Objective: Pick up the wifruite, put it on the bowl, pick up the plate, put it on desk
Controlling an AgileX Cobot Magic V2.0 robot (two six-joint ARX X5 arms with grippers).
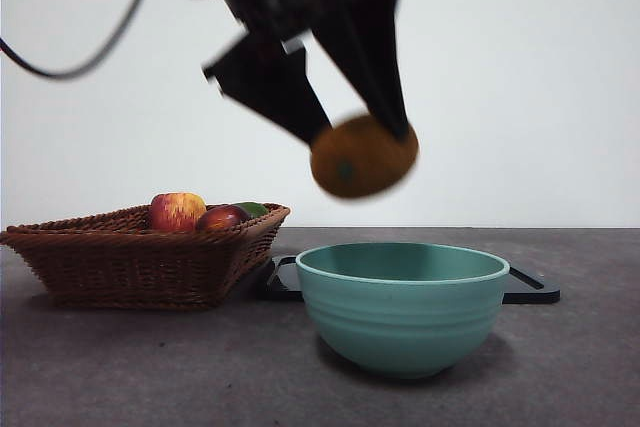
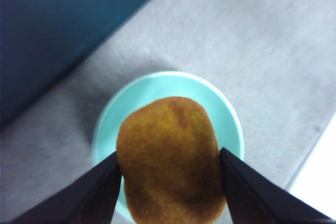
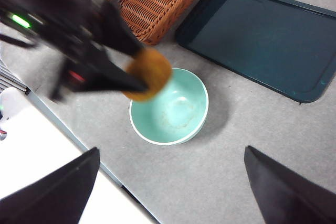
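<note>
My left gripper (image 2: 169, 163) is shut on the wifruite (image 2: 168, 158), an oval brown fruit, and holds it in the air right above the bowl (image 2: 231, 124). In the front view the wifruite (image 1: 362, 157) hangs between the dark jaws of the left gripper (image 1: 365, 142), a short way above the teal bowl (image 1: 402, 307). The right wrist view shows the wifruite (image 3: 149, 73) over the upper left rim of the bowl (image 3: 170, 108). My right gripper (image 3: 170, 182) is open and high above the desk (image 3: 252, 135). No plate shows as such.
A wicker basket (image 1: 130, 257) at the left holds a red-yellow apple (image 1: 177, 211) and a dark red fruit (image 1: 222, 217). A glossy black tray (image 3: 262, 35) lies behind the bowl. The desk's edge (image 3: 94, 163) runs close to the bowl in the right wrist view.
</note>
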